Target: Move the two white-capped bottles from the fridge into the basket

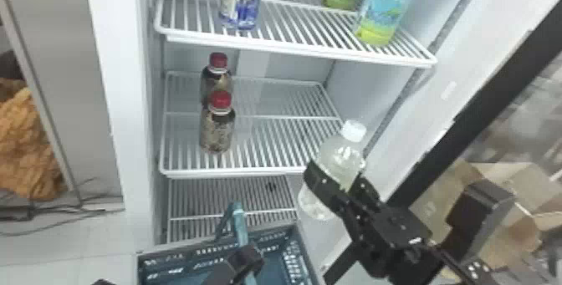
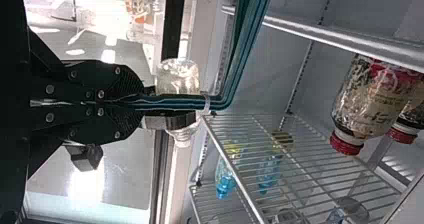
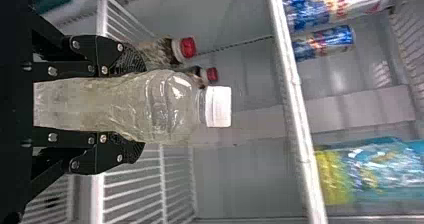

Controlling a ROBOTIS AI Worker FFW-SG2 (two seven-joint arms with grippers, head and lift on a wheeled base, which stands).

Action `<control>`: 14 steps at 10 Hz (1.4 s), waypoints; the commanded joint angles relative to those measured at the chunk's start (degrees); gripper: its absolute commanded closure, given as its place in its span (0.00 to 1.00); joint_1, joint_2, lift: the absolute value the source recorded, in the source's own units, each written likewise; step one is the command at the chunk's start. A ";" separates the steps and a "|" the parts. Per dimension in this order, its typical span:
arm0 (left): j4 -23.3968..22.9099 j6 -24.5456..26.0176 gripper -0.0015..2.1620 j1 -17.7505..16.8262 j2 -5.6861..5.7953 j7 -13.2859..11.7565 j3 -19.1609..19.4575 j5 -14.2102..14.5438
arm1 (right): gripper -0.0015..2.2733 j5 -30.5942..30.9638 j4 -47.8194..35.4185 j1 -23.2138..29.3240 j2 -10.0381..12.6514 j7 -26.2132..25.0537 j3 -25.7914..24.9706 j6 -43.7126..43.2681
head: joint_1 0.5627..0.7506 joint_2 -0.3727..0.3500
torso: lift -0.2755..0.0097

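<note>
My right gripper (image 1: 339, 179) is shut around the body of a white-capped bottle (image 1: 320, 204), which leans in front of the fridge's right side, cap upward. In the right wrist view, that bottle (image 3: 170, 101) lies between the two pads of my right gripper (image 3: 134, 105). At the bottom of the head view, my left gripper (image 1: 246, 260) is at the handle of the blue basket (image 1: 211, 244). The left wrist view has my left gripper (image 2: 136, 104) shut on the teal basket handle (image 2: 172, 104). Much of the basket's inside is hidden.
Two red-capped bottles (image 1: 217, 131) stand at the left of the middle shelf (image 1: 267, 171). A can (image 1: 241, 2) and blue-green bottles (image 1: 382, 16) are on the shelf above. The dark-edged fridge door (image 1: 472, 100) stands open at the right.
</note>
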 commanded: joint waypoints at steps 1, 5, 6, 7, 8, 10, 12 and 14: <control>0.00 0.01 0.52 0.01 0.00 0.00 0.11 0.00 | 0.40 -2.13 -1.80 1.73 0.28 -0.09 0.02 6.14 | 0.70 0.03 | 0.05; 0.00 0.15 0.52 -0.13 0.18 0.00 -0.12 -0.11 | 0.40 -4.41 -1.94 0.60 0.28 -0.88 -0.20 19.78 | 0.70 0.03 | 0.05; 0.00 0.15 0.52 -0.13 0.18 0.00 -0.12 0.00 | 0.40 -4.98 -1.10 -0.10 0.28 -0.44 -0.55 22.31 | 0.70 0.03 | 0.05; 0.00 0.15 0.52 -0.13 0.18 0.00 -0.12 -0.11 | 0.40 -6.35 0.59 -0.80 0.28 -0.35 -0.43 23.71 | 0.70 0.03 | 0.05; 0.00 0.15 0.52 -0.13 0.18 0.00 -0.12 -0.11 | 0.40 -6.70 1.72 -1.51 0.28 -0.18 -0.43 24.14 | 0.70 0.03 | 0.05; 0.00 0.15 0.52 -0.13 0.18 0.00 -0.12 -0.11 | 0.39 -6.92 4.25 -3.05 0.01 0.88 0.37 25.40 | 0.70 0.03 | 0.05; 0.00 0.01 0.52 -0.13 0.09 0.00 -0.12 0.00 | 0.38 -7.50 6.22 -4.04 -0.16 2.20 0.94 25.54 | 0.70 0.03 | 0.05; 0.00 0.01 0.52 -0.13 0.09 0.00 -0.12 -0.11 | 0.29 -6.92 7.06 -5.16 -0.16 3.34 1.05 25.54 | 0.70 0.03 | 0.05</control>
